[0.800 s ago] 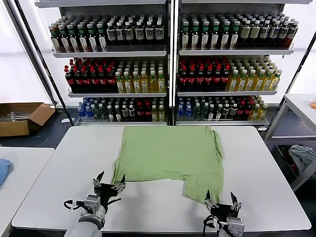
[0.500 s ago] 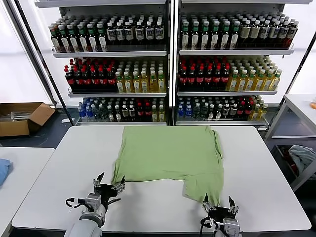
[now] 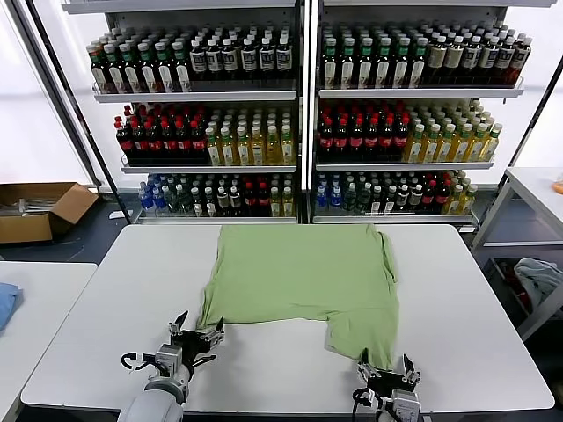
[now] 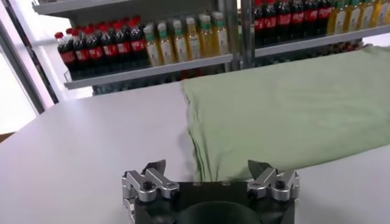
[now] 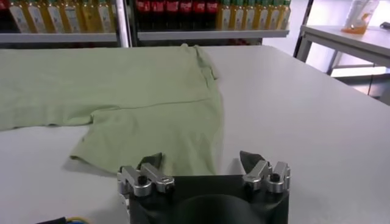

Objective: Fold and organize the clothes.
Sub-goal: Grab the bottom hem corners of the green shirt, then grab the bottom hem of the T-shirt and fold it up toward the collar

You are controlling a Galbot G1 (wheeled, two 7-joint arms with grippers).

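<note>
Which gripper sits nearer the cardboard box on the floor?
Left. The left gripper is on the cardboard box's side of the table; the right gripper is at the opposite near corner.

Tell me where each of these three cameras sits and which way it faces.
Head view: high on the robot, looking forward and down at the light green short-sleeved polo shirt on the white table; both grippers show.
Left wrist view: behind the open left gripper, facing the shirt's edge.
Right wrist view: behind the open right gripper, facing the shirt's sleeve.
All share the shirt.
</note>
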